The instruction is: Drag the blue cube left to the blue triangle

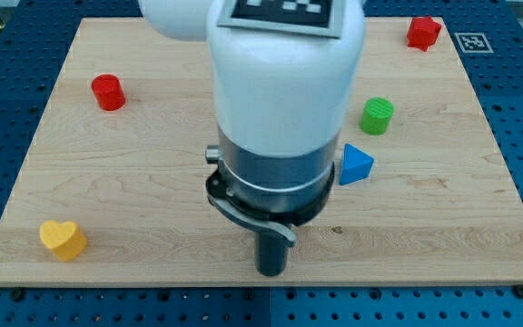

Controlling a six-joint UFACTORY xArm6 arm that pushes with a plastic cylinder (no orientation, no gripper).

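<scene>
The blue triangle (356, 164) lies on the wooden board (152, 182) right of centre, partly hidden behind the arm's white and grey body (280, 100). No blue cube shows in the view; the arm may hide it. My tip (271, 271) is the lower end of the dark rod, near the board's bottom edge, below and to the left of the blue triangle and apart from it.
A red cylinder (108, 92) stands at the upper left. A yellow heart (63, 240) lies at the bottom left. A green cylinder (377, 115) stands above the blue triangle. A red block (423, 33) sits at the top right corner.
</scene>
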